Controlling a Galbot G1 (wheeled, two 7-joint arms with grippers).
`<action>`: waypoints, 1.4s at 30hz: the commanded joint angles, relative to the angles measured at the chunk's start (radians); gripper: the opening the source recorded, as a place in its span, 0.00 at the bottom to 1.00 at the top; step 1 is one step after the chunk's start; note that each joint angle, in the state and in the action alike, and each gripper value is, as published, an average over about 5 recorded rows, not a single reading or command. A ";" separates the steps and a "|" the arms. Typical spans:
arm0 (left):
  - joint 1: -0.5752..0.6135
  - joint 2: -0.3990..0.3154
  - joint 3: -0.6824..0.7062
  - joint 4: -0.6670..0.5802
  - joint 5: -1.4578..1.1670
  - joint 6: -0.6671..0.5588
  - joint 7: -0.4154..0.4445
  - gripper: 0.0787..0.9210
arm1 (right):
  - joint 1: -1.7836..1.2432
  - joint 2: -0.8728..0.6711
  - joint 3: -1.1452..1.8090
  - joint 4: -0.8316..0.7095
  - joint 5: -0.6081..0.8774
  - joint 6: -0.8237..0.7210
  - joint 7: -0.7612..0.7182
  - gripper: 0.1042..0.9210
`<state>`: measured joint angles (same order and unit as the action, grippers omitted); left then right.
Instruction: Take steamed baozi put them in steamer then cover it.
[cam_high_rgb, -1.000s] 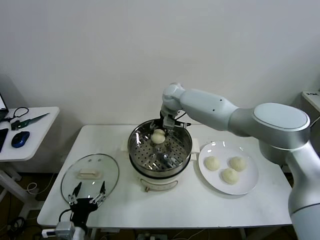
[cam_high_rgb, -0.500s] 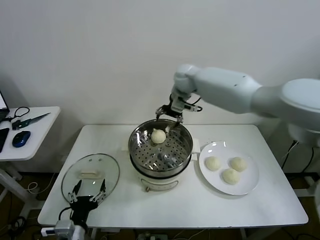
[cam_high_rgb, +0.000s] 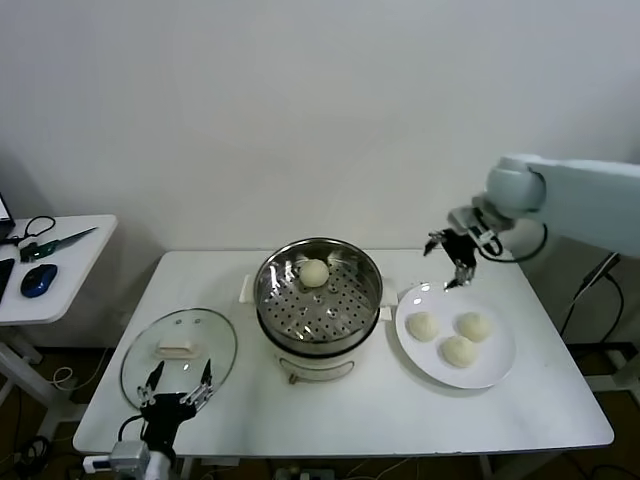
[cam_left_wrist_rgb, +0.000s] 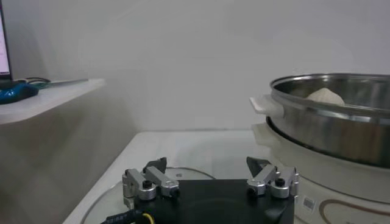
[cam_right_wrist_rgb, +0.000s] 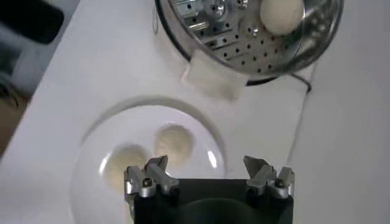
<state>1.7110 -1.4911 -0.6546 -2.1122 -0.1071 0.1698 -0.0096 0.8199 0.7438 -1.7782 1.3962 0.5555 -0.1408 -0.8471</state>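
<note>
The steel steamer (cam_high_rgb: 318, 300) stands mid-table on its cream base, with one baozi (cam_high_rgb: 315, 272) on the perforated tray at the back; it also shows in the right wrist view (cam_right_wrist_rgb: 281, 13) and the left wrist view (cam_left_wrist_rgb: 325, 96). Three baozi lie on the white plate (cam_high_rgb: 492, 368): one on the left (cam_high_rgb: 421, 326), one on the right (cam_high_rgb: 473, 326), one at the front (cam_high_rgb: 458, 351). My right gripper (cam_high_rgb: 450, 262) is open and empty, in the air above the plate's far edge. My left gripper (cam_high_rgb: 176, 386) is open and empty at the front left, by the glass lid (cam_high_rgb: 180, 345).
The glass lid with its cream handle lies flat on the table left of the steamer. A side table (cam_high_rgb: 50, 265) at far left holds a mouse, scissors and cables. The white wall is close behind the table.
My right gripper left the baozi in the steamer, rose out and swung right, and is now over the plate's far edge. The left arm has not moved.
</note>
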 joint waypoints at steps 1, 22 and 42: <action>0.003 0.000 -0.002 0.001 -0.003 -0.003 -0.001 0.88 | -0.268 -0.095 0.156 -0.004 0.022 -0.258 0.087 0.88; 0.005 -0.014 -0.033 0.017 -0.001 -0.006 -0.001 0.88 | -0.532 0.181 0.338 -0.378 -0.090 -0.212 0.061 0.88; 0.006 -0.010 -0.040 0.013 0.001 -0.005 -0.003 0.88 | -0.469 0.191 0.328 -0.365 -0.066 -0.201 0.033 0.67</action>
<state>1.7171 -1.5027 -0.6933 -2.0979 -0.1075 0.1642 -0.0127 0.3163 0.9239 -1.4475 1.0401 0.4829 -0.3441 -0.8036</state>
